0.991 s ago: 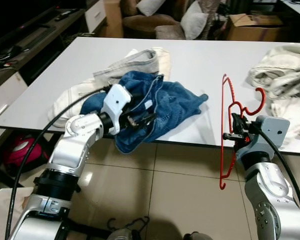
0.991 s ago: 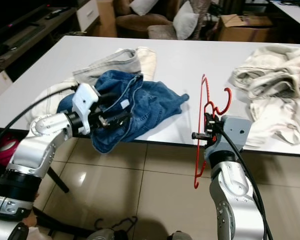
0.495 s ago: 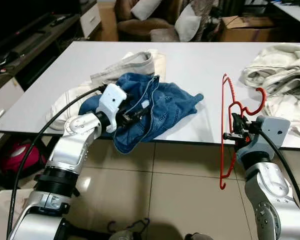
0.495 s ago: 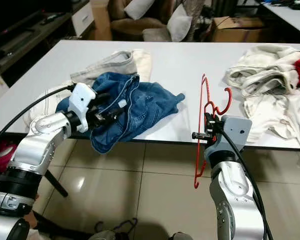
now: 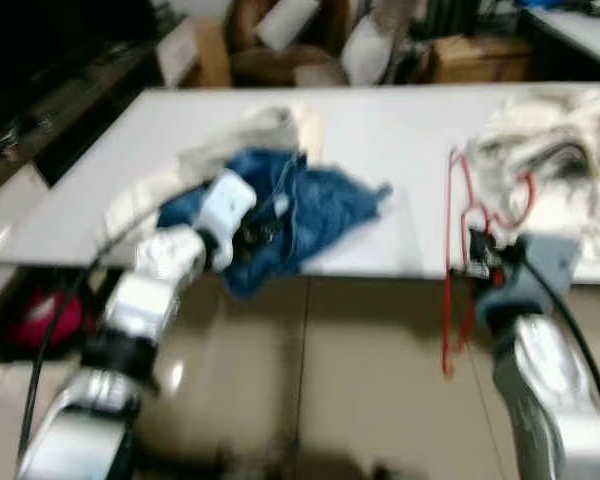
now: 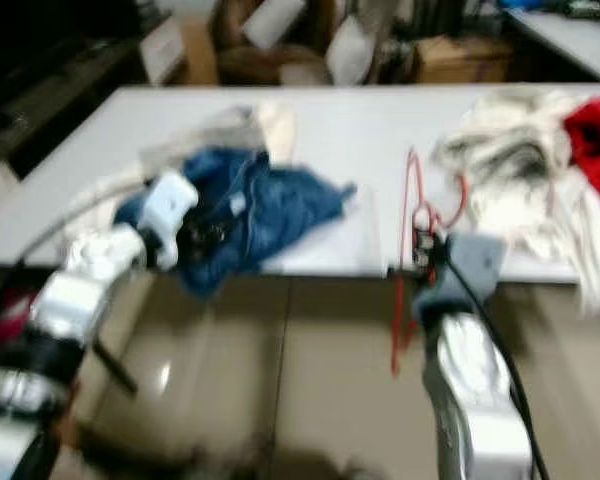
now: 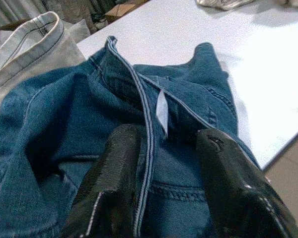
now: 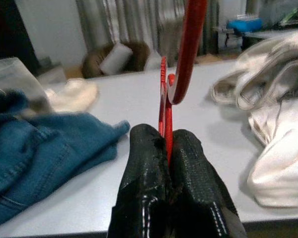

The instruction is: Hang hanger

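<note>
A blurred view over a white desk [image 5: 380, 130]. The right hand [image 8: 165, 148] is clamped on a red hanger [image 5: 458, 220], held upright at the desk's near edge, its hook rising just above the fingers. The left hand [image 7: 161, 148] is spread open, its fingers [image 7: 116, 168] pressed into blue jeans [image 7: 64, 104] that spill over the edge. Pale clothes [image 6: 510, 160] lie beyond the right hand.

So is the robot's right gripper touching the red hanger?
Touching. In the right wrist view the right gripper has its two black fingers shut on the hanger, whose red wire runs between them.
</note>
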Tool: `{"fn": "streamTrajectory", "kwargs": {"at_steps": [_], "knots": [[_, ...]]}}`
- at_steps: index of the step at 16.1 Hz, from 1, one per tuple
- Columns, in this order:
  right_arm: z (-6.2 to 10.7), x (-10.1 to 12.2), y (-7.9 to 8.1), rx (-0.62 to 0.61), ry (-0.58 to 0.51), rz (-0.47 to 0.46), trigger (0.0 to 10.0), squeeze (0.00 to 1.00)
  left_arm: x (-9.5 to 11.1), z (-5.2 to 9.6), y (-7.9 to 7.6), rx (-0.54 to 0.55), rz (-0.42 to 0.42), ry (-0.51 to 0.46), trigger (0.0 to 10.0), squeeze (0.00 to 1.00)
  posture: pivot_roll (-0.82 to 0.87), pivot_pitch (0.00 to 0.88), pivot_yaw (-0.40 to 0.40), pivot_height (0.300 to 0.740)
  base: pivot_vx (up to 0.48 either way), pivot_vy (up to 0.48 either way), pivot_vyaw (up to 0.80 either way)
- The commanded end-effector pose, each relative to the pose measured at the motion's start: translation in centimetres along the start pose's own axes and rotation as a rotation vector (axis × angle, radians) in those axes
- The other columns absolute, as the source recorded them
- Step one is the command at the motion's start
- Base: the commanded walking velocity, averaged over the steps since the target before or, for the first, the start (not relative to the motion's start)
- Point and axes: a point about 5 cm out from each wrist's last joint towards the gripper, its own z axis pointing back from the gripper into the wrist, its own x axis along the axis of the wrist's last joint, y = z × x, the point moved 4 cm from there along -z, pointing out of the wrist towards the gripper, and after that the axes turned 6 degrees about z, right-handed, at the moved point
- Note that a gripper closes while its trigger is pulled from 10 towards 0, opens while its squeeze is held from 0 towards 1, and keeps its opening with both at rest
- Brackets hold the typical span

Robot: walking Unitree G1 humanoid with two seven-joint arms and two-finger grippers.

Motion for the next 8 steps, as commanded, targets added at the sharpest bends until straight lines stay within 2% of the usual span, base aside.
{"fn": "streamTrajectory", "kwargs": {"at_steps": [1, 4, 8], "knots": [[0.2, -0.2, -0.2, -0.01, 0.006, -0.005, 10.0, 0.0, 1.4, -0.6, 0.5, 0.033, -0.01, -0.042, 0.0, 0.0, -0.16, 0.0, 0.092, 0.74, 0.0, 0.0, 0.0], [0.2, -0.1, -0.3, -0.012, 0.005, -0.003, 10.0, 0.0, 1.5, -1.0, 0.7, 0.052, -0.016, -0.039, 0.0, 0.0, -0.17, 0.0, 0.093, 0.74, 0.0, 0.0, 0.0], [0.1, 0.0, -0.5, -0.011, 0.001, 0.002, 10.0, 0.0, 0.9, -1.9, 1.4, 0.104, -0.072, 0.003, 0.0, 0.0, -0.17, 0.0, 0.09, 0.74, 0.0, 0.0, 0.0]]}}
